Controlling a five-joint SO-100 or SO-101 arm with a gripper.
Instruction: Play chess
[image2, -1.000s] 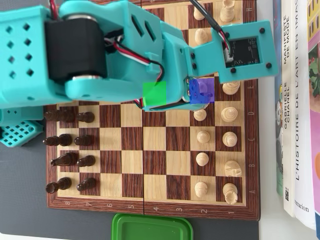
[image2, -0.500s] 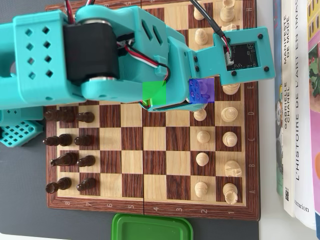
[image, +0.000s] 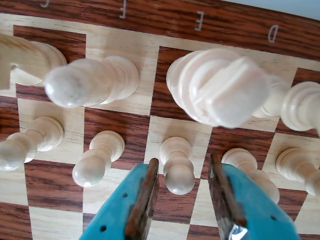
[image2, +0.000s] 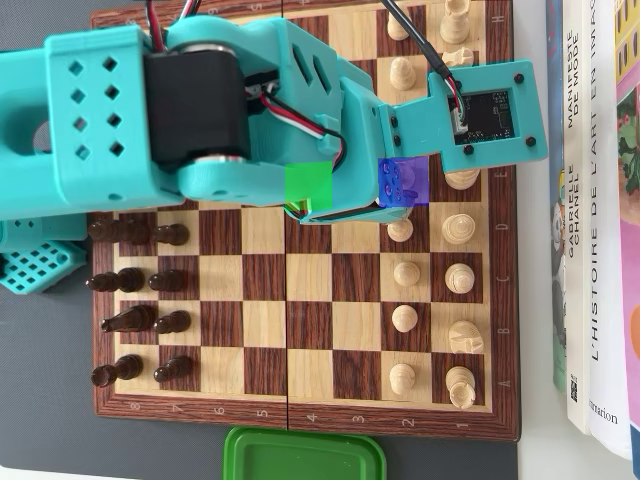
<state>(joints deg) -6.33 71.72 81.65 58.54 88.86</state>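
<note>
Chessboard (image2: 310, 270) top half under arm (image2: 200, 110)

pawn (image: 177, 164) between jaws | king (image: 220, 90) behind | chessboard (image2: 310, 390) beneath

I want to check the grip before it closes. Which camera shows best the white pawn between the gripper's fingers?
The wrist view: the white pawn stands upright between the gripper fingers, jaws open, a gap on each side. In the overhead view the arm covers part of that pawn; neighbouring white pieces show beside it.
</note>
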